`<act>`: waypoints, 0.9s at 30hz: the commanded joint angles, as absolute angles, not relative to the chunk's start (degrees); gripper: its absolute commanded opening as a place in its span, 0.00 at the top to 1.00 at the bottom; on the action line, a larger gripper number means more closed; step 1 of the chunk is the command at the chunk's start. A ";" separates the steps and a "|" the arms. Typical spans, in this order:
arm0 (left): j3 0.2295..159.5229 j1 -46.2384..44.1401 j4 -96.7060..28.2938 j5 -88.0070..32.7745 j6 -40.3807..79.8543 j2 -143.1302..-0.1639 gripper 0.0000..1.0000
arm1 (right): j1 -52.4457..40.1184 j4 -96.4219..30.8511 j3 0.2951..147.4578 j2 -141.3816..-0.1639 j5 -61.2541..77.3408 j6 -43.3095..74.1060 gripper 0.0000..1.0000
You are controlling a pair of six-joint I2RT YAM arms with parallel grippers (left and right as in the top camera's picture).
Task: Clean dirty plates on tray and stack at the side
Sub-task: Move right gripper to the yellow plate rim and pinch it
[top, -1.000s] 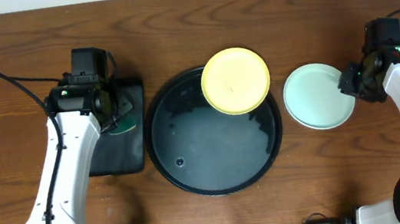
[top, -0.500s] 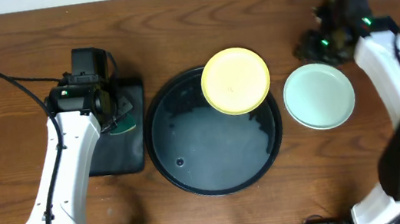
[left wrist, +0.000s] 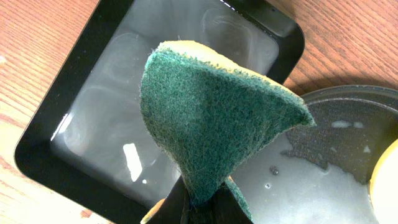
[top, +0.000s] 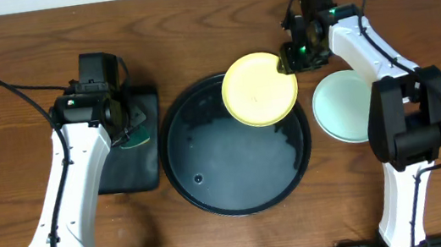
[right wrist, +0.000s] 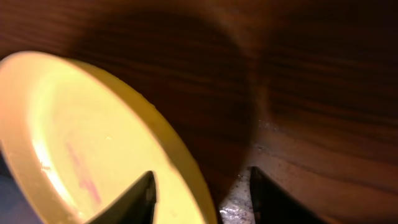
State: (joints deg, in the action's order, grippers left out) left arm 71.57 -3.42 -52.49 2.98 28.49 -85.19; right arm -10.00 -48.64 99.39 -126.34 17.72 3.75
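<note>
The pale yellow plate (top: 260,89) rests tilted on the far rim of the round black tray (top: 238,159), which holds water. A mint plate (top: 343,112) lies on the table right of the tray, partly under my right arm; I cannot tell if it is one plate or two stacked. My right gripper (top: 290,56) is open at the yellow plate's right edge. In the right wrist view (right wrist: 200,183) its jaws straddle the plate's rim (right wrist: 93,137). My left gripper (top: 122,119) is shut on a green sponge (left wrist: 211,106).
A small black rectangular tray (top: 137,169) with water lies left of the round tray, under the sponge; it shows in the left wrist view (left wrist: 37,155). Wooden table all around, with its far edge at the back.
My right arm has swung from the right side of the mint plate round the back to the yellow plate's right rim. The left arm and the plates have not moved.
</note>
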 commanded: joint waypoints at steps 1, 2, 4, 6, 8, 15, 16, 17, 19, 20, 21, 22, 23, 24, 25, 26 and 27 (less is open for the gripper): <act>72.42 -3.14 -52.42 3.68 28.14 -85.73 0.93 | -10.33 -48.75 100.71 -127.20 18.50 2.90 0.72; 72.44 -3.14 -52.42 3.68 28.14 -85.73 0.92 | -10.33 -48.88 100.71 -127.20 18.48 2.90 0.80; 72.44 -3.14 -52.42 3.68 28.14 -85.73 0.92 | -10.35 -48.97 100.73 -127.20 18.50 2.92 0.93; 72.44 -3.14 -52.42 3.68 28.14 -85.73 0.93 | -10.35 -49.06 100.73 -127.17 18.50 2.90 0.99; 72.44 -3.14 -52.42 3.68 28.14 -85.73 0.92 | -10.50 -49.34 100.75 -127.17 18.81 2.94 0.99; 72.44 -3.14 -52.40 3.68 28.14 -85.73 0.93 | -12.03 -53.10 101.69 -124.62 21.43 4.29 0.99; 72.44 -3.14 -52.40 3.68 28.14 -85.73 0.92 | -12.32 -53.54 101.69 -123.39 21.76 5.13 0.99; 72.44 -3.14 -52.40 3.68 28.12 -85.73 0.93 | -12.60 -53.98 101.69 -122.30 21.76 5.78 0.99; 72.44 -3.14 -52.42 3.68 28.12 -85.73 0.93 | -13.39 -55.40 101.69 -119.61 21.71 6.44 0.99; 72.44 -3.14 -52.45 3.68 28.12 -85.73 0.93 | -13.89 -56.31 101.69 -118.17 21.67 6.42 0.99; 72.44 -3.14 -52.45 3.68 28.14 -85.73 0.93 | -14.37 -56.99 101.69 -117.14 21.56 6.44 0.99; 72.44 -3.14 -52.45 3.68 28.12 -85.73 0.92 | -14.94 -57.71 101.69 -116.36 21.19 6.90 0.99; 72.44 -3.14 -52.45 3.68 28.14 -85.73 0.93 | -15.88 -58.52 101.67 -115.77 20.51 7.57 0.99; 72.42 -3.18 -52.42 3.68 28.12 -85.73 0.92 | -16.73 -59.29 101.67 -115.66 19.51 8.51 0.99; 72.44 -3.20 -52.40 3.68 28.14 -85.73 0.93 | -17.72 -60.40 101.67 -115.66 18.13 9.78 0.99; 72.42 -3.18 -52.42 3.68 28.12 -85.73 0.93 | -18.41 -61.25 101.54 -115.85 16.93 10.94 0.99; 72.44 -3.18 -52.42 3.68 28.14 -85.73 0.93 | -19.22 -62.26 101.25 -116.22 15.62 12.34 0.99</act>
State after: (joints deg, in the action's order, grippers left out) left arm 71.57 -3.42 -52.49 2.98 28.49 -85.19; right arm -16.60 -60.75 100.79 -116.44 18.57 7.68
